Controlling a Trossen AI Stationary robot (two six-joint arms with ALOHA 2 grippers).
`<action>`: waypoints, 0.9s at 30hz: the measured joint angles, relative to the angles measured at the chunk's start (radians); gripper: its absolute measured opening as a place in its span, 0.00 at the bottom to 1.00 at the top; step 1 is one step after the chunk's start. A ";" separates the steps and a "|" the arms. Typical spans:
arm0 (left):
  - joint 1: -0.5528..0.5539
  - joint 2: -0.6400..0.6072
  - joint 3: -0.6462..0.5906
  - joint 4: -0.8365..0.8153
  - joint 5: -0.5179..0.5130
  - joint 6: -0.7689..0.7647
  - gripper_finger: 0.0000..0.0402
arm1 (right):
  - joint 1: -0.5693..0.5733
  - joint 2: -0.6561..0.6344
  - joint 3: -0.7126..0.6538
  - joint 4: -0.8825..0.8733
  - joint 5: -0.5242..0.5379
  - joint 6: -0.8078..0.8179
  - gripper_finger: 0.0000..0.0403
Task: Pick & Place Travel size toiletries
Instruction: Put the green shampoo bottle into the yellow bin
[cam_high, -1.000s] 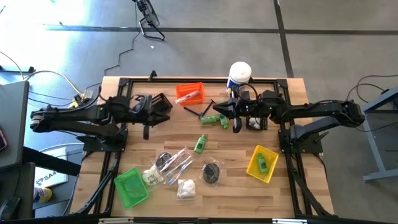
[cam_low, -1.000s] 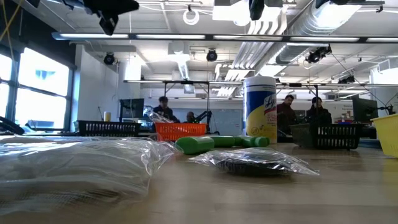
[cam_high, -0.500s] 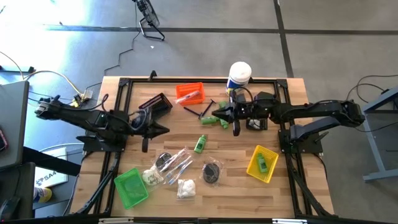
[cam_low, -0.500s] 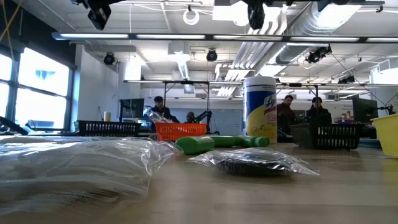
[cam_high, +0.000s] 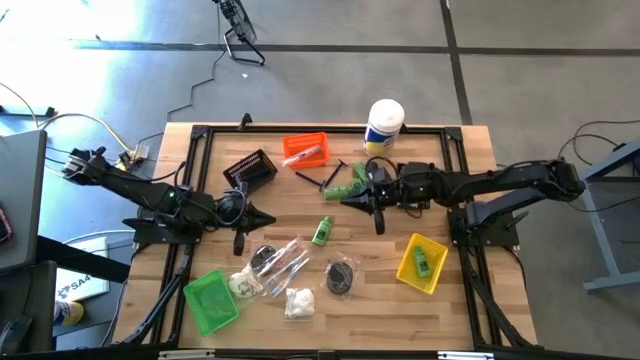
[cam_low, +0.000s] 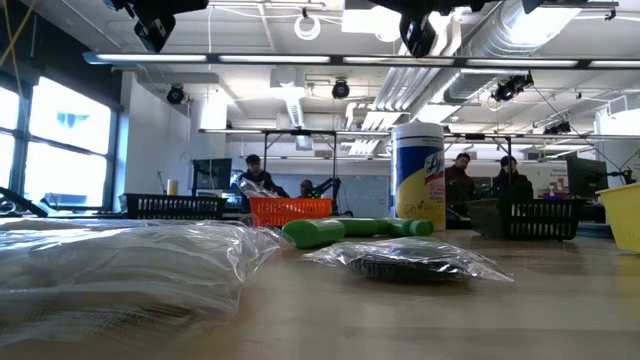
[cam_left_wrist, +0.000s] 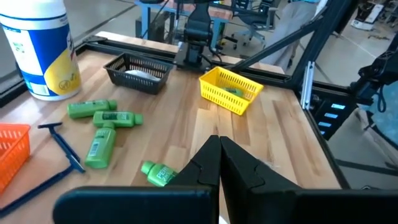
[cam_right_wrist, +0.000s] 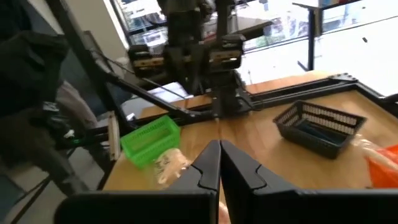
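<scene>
The travel size toiletries lie loose on the wooden table: green mini bottles (cam_high: 321, 232) (cam_left_wrist: 99, 147), black sticks (cam_high: 310, 178), clear-wrapped packets (cam_high: 287, 262), bags of white puffs (cam_high: 298, 302) and dark round bundles (cam_high: 341, 275). My left gripper (cam_high: 262, 215) (cam_left_wrist: 219, 146) hangs shut above the table's left middle and holds nothing. It is above the bare wood between the black bin (cam_high: 250, 168) and the packets. My right gripper (cam_high: 345, 196) (cam_right_wrist: 219, 149) is shut and empty. It hovers over a cluster of green bottles (cam_high: 347, 188) near the far middle.
An orange bin (cam_high: 305, 150) and a tall white canister (cam_high: 385, 122) stand at the far edge. A green bin (cam_high: 211, 300) is at the near left. A yellow bin (cam_high: 422, 262) with a green bottle is at the near right. Another black bin (cam_left_wrist: 138, 70) lies under my right arm.
My left gripper has swung from above the black bin toward the table's near edge and sunk a little, staying shut. My right gripper has tipped and come down slightly over the green bottles, also shut. Nothing on the table has moved.
</scene>
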 joint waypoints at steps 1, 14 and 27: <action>0.000 -0.004 0.000 -0.001 0.000 0.012 0.00 | 0.008 0.009 0.006 -0.001 0.006 0.003 0.01; 0.000 -0.196 -0.121 0.002 0.014 -0.001 0.00 | 0.081 0.210 0.200 -0.120 0.102 0.006 0.01; 0.000 -0.298 -0.182 0.024 0.039 0.005 0.00 | 0.101 0.398 0.462 -0.549 0.100 0.001 0.01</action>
